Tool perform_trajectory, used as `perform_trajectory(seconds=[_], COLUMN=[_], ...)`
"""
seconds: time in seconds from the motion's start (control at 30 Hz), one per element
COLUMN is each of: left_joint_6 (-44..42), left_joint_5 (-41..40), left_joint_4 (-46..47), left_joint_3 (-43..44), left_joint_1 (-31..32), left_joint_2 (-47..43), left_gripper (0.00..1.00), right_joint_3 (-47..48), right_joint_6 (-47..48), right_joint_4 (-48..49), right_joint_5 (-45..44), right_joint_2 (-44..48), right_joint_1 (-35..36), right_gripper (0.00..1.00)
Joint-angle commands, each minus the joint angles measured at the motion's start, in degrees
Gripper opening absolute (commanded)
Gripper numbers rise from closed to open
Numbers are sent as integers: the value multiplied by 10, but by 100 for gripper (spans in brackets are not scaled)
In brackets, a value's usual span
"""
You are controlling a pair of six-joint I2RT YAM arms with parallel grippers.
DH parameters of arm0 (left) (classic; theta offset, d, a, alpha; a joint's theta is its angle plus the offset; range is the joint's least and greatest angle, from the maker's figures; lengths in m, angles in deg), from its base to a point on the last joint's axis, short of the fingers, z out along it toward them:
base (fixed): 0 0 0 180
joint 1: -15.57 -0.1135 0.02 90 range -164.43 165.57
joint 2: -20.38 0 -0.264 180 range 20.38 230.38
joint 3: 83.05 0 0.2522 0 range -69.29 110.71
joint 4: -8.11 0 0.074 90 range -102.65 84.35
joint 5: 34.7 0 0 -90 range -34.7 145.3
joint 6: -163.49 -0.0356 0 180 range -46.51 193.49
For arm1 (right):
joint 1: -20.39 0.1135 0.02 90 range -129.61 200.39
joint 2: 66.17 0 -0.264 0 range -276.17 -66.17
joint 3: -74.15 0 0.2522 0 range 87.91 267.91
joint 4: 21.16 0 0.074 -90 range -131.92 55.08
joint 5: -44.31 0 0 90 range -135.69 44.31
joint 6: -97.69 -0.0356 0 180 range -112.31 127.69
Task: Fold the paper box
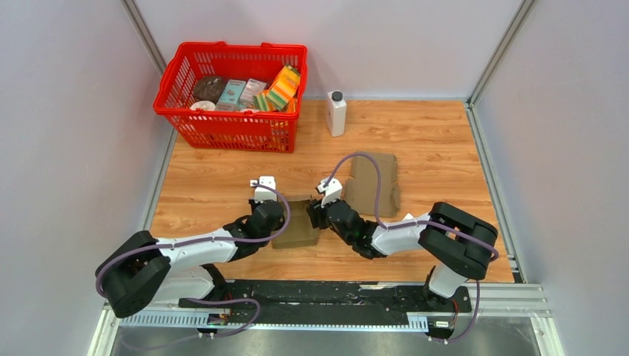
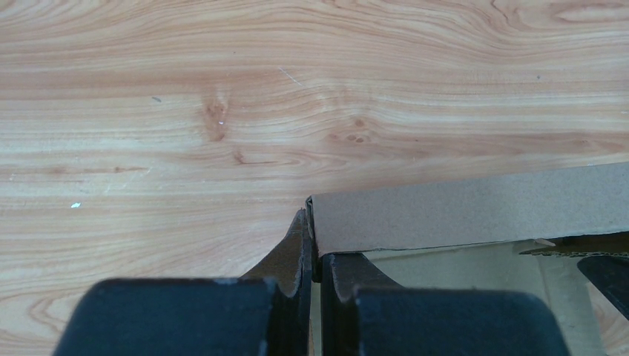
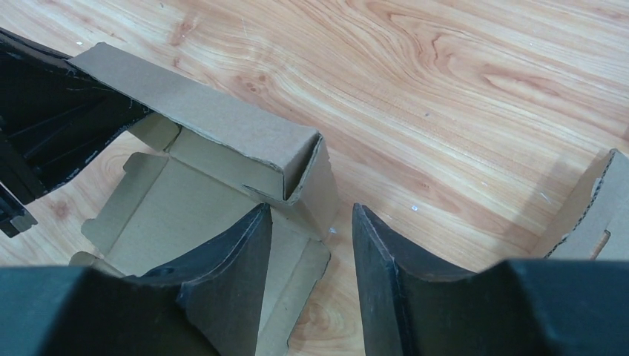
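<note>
Box [image 1: 297, 226]: brown corrugated card, partly folded, lying open side up on the wooden surface [image 1: 430, 148] near its front edge. Far wall [image 3: 215, 122]: raised and doubled over into a hollow, slanting rim, its corner tucked against a short end panel [image 3: 319, 185]. Base [image 3: 170, 215]: flat on the surface, pale inside. Near flaps [image 3: 297, 297]: unfolded, lying flat, their edges notched with tabs.

Wood-grain bench boxed in by pale walls

The bench [image 1: 445, 148] is light-brown board with knots (clearest in the wrist views). Plain grey-lilac walls [image 1: 59, 148] close three sides, silver posts [image 1: 145, 33] mark the back corners, and a metal rail [image 1: 512, 300] lines the near edge. The light is even.
</note>
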Motion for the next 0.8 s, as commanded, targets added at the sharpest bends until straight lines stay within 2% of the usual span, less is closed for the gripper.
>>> perform_trajectory(seconds=[0.0, 0.17, 0.27, 0.53, 0.63, 0.7, 0.77], left_joint_6=[-6, -7, -5, 23, 48, 74, 88], left_joint_5=[-19, -27, -31, -51, -79, -96, -99], left_joint_4=[36, 34, 33, 41, 33, 22, 21], left_joint_3=[4, 2, 1, 9, 21, 29, 29], left_joint_1=[8, 12, 13, 21, 31, 36, 36], left_joint_2=[15, 22, 26, 62, 83, 96, 103], left_gripper=[0, 0, 0, 0, 0, 0, 0], right_joint_3=[24, 32, 40, 48, 71, 83, 87], right_joint_6=[15, 16, 14, -18, -31, -45, -61], right_joint_4=[58, 69, 71, 60, 33, 21, 7], right_joint_5=[-2, -8, -44, -103, -149, -216, -245], right_joint_2=[-15, -35, -47, -61, -79, -91, -102], right_joint_1=[-2, -1, -1, 13, 30, 49, 53], right_gripper=[47, 51, 49, 31, 12, 1, 0])
